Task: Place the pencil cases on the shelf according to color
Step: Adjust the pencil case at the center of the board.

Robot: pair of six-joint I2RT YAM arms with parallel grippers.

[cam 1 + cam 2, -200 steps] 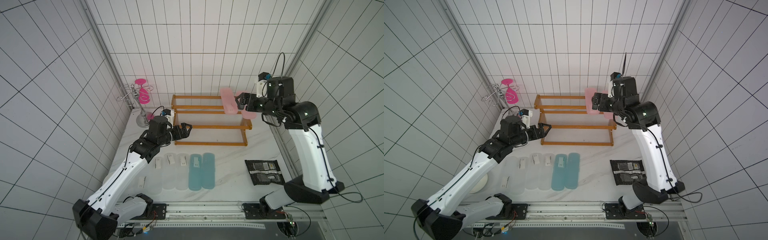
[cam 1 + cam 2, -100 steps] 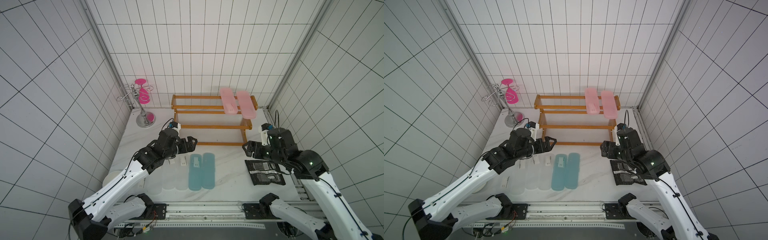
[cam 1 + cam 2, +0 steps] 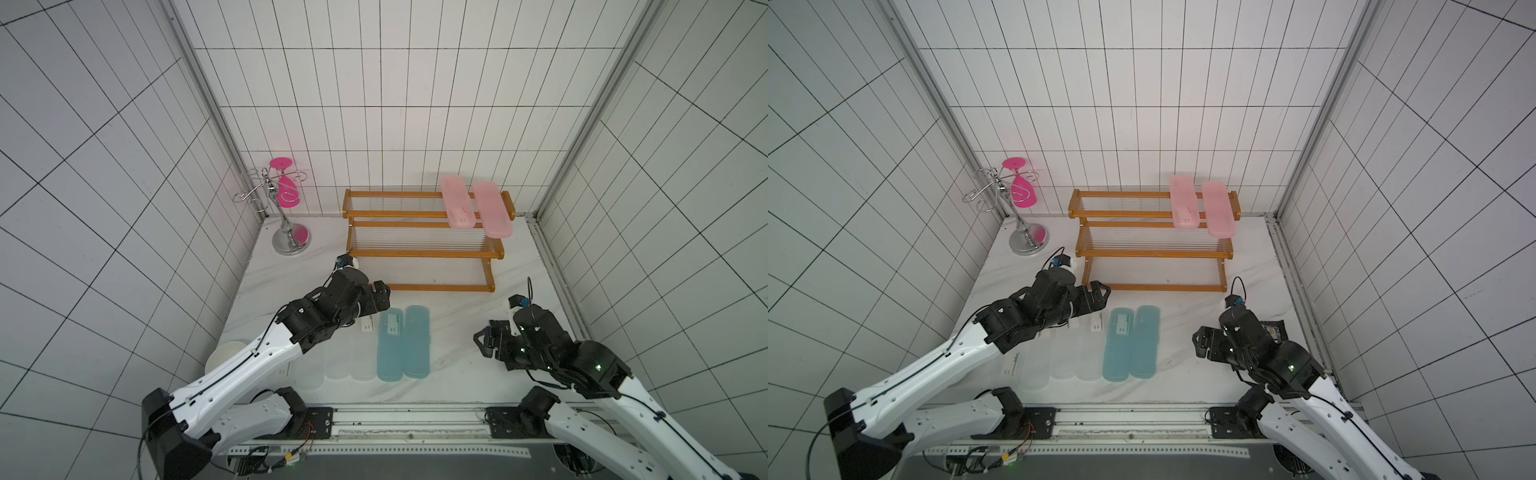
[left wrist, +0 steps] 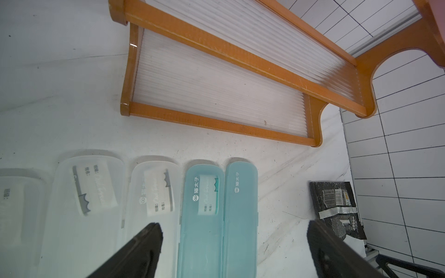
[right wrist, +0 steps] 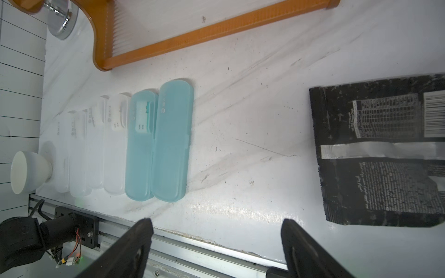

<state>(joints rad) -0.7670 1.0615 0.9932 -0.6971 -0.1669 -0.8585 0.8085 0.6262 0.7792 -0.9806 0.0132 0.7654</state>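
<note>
Two pink pencil cases (image 3: pixel 457 205) (image 3: pixel 492 210) lie side by side at the right end of the shelf's (image 3: pixel 424 251) top tier. Two teal pencil cases (image 3: pixel 390 351) (image 3: pixel 417 347) lie on the table in front of the shelf. Several frosted clear ones (image 4: pixel 154 192) continue the row to their left. My left gripper (image 4: pixel 233 228) hovers open and empty above the far ends of the teal cases (image 4: pixel 240 216). My right gripper (image 5: pixel 218 225) is open and empty, well above the table's front right, apart from the teal cases (image 5: pixel 168 144).
A chrome wire stand with pink glass (image 3: pixel 286 216) stands at the back left. A black foil packet (image 5: pixel 380 154) lies at the right, mostly hidden under my right arm in both top views. A white cup (image 5: pixel 26 173) sits at the front left by the clear cases.
My right gripper left the second pink case on the top tier and came down over the table's front right. My left arm came back and down toward the row of cases.
</note>
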